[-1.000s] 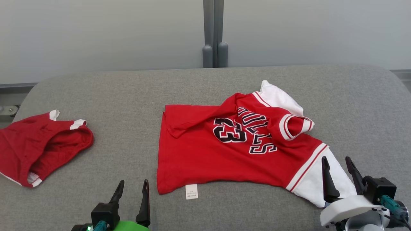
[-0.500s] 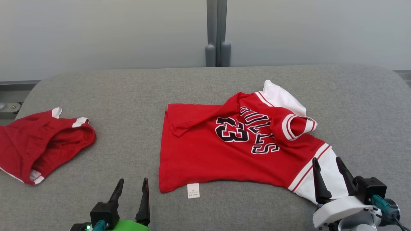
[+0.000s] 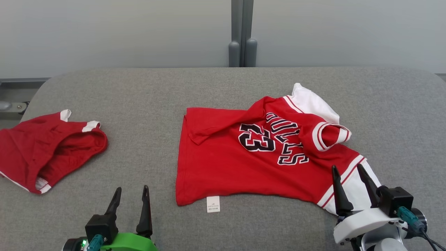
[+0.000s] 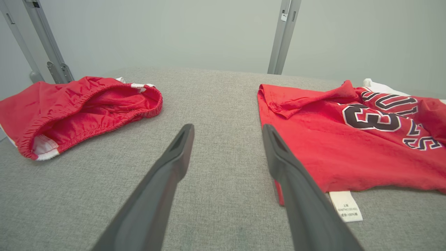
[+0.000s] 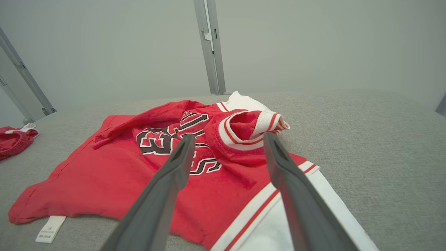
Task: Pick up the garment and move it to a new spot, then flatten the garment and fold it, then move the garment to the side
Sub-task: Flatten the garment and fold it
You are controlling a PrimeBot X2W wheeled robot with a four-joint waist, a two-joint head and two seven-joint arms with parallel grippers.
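The red jersey [image 3: 251,164] lies approx. in the middle of the grey tabletop [image 3: 139,97], a bit to the right, with the number side up. It is not flat. The far-left hem corner is turned over, the striped neck part [image 3: 331,136] is bunched up at the right, and one white sleeve [image 3: 353,191] sticks out at the near right.

The right tool [image 3: 346,166] hangs over this near sleeve, its two fingers spread wide w/ nothing between them. I think it is there because the sleeve and shoulder make a handy place to pinch. If it touches the cloth, I cannot tell.

The left tool [image 3: 131,188] waits at the near edge, left of the jersey's near-left corner, also spread and empty. The white label [image 3: 213,204] lies just beside that corner. Prob. the two tools stand at both near ends so the cloth can go up evenly, w/o dragging one side.

The red shorts [image 3: 45,146] lie well apart at the left and seem no part of this step. In my judgement the pick-up is not yet begun.
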